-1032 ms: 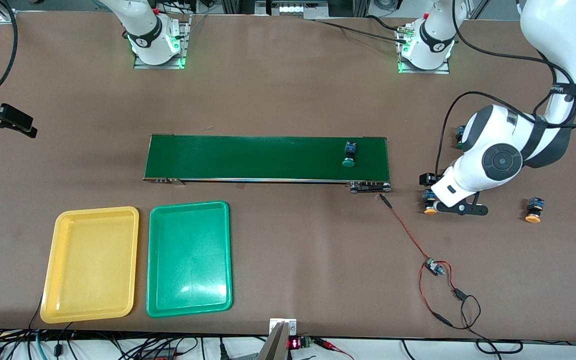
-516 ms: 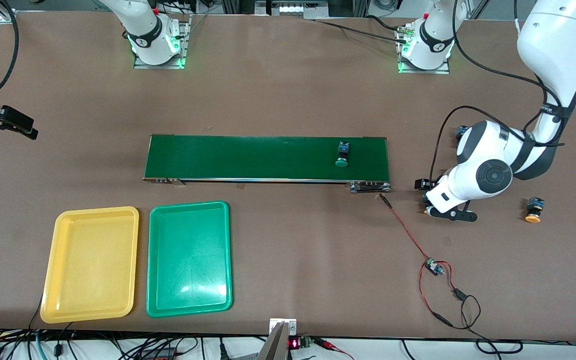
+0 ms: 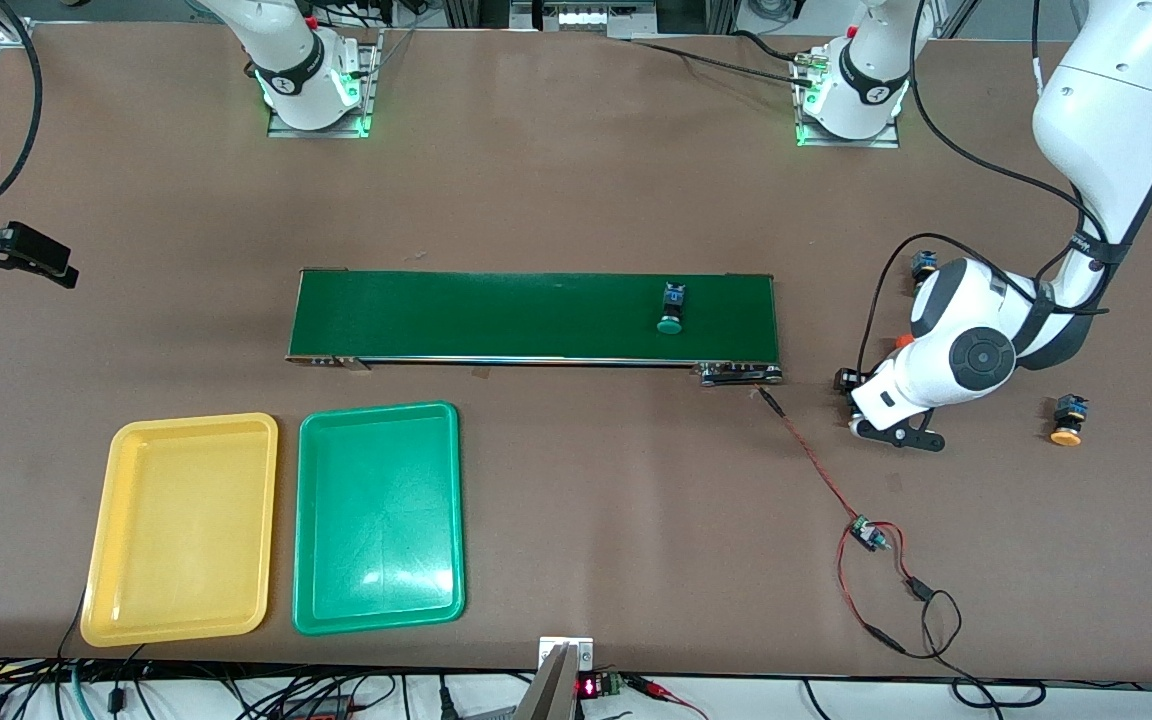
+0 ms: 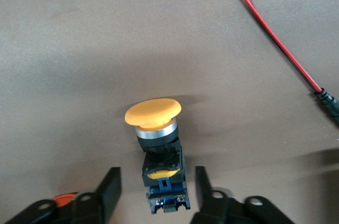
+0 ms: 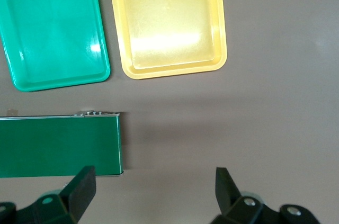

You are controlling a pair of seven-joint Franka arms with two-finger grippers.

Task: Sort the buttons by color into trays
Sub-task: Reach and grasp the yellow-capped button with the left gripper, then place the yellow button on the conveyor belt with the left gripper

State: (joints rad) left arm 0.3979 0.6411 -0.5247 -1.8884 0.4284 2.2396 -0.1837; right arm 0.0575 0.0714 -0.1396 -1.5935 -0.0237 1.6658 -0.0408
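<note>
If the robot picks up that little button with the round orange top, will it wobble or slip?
The small push-button with the round orange cap probably stays stiff: it looks like hard plastic with a metal ring. The left gripper brackets its boxy blue-and-black body, whose flat sides should grip well. Lying on its side, it might roll a little on the rounded cap if nudged.

a green-capped button point(image 3: 671, 308) lies on its side in the middle right of the front view. a yellow-capped button point(image 3: 1068, 420) lies at the right edge; another point(image 4: 157, 144) lies on its side between black fingers in the left wrist view. the yellow tray point(image 3: 183, 528) and green tray point(image 3: 378, 517) lie side by side, lower left.
</note>
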